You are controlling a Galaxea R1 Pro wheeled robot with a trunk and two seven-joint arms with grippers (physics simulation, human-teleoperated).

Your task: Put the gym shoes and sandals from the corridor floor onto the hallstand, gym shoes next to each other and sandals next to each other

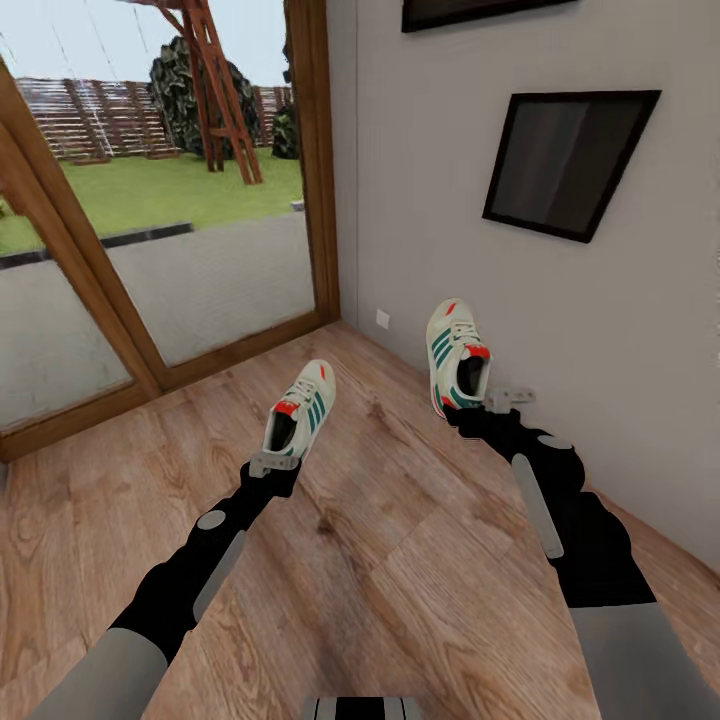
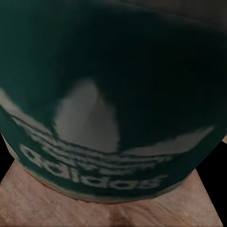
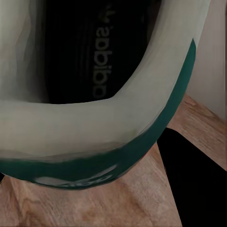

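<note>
two gym shoes are up off the corridor floor [image 1: 400, 560], one in each arm. the left pincer [image 1: 272, 462] grips the heel of the left gym shoe [image 1: 300, 405], whose toe points away toward the glass door [image 1: 190, 260]. the right pincer [image 1: 500, 402] is clamped on the heel rim of the right gym shoe [image 1: 456, 355], which hangs just beside the grey wall [image 1: 560, 300], toe up and away. in the left wrist view the dark green heel patch with its white logo [image 2: 109, 123] sits right against the lens, with wood planks below; in the right wrist view the pale collar and dark insole of the shoe [image 3: 94, 118] loom close, so both grasps look firm.

by my reading the pick-up of the sneakers is done and the carrying step is in hand. the hallstand and the sandals lie somewhere outside these views. the next move calls for turning the base toward the rack, keeping both shoes clear of the wall, then setting them side by side on it.
</note>
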